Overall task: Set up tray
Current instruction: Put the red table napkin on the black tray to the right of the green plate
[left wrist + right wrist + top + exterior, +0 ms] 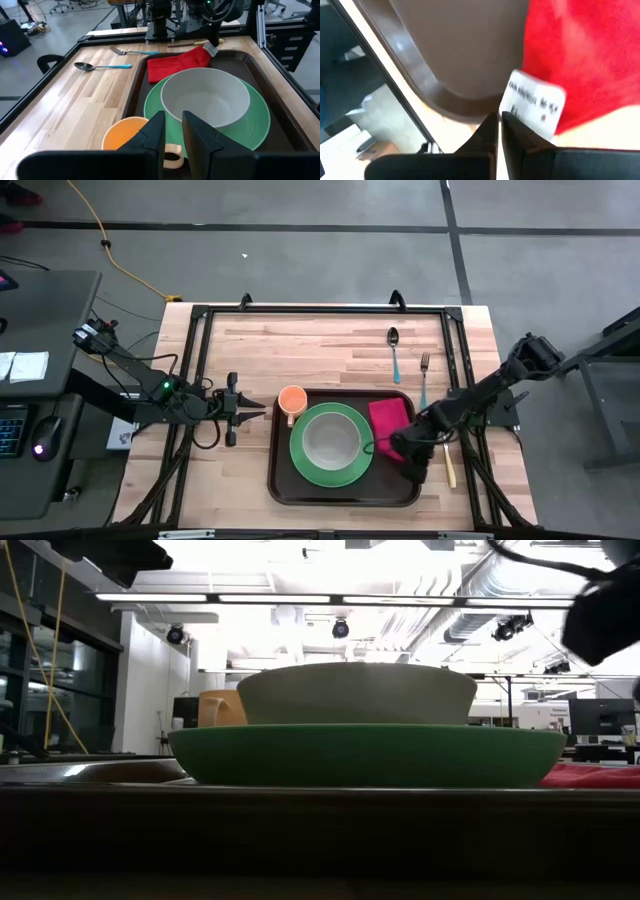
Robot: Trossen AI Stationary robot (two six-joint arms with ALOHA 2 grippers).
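Note:
The dark brown tray (280, 480) lies mid-table. On it a pale bowl (332, 440) sits in a round green plate (300, 455). An orange cup (291, 398) stands in the tray's far-left corner, and a red napkin (386, 416) lies along its right side. My left gripper (262, 412) hovers left of the tray, just short of the cup (122, 135); its fingers (155, 132) are a narrow gap apart and hold nothing. My right gripper (405, 448) is at the napkin's near-right corner, shut. My right gripper (498, 119) pinches the corner of the napkin's white tag (532, 102) at its fingertips. It comes slanting down from the table's right. In the left wrist view the tag (209, 48) stands up toward the fingers, while the napkin (175, 65) lies flat on the tray (270, 85).
On the wood beyond the tray's far-right corner lie a blue-handled spoon (394, 350) and a fork (423, 375). A pale-handled knife (450, 465) lies right of the tray, under the right arm. A black metal frame (200, 315) borders the table. Bare wood spans the far left.

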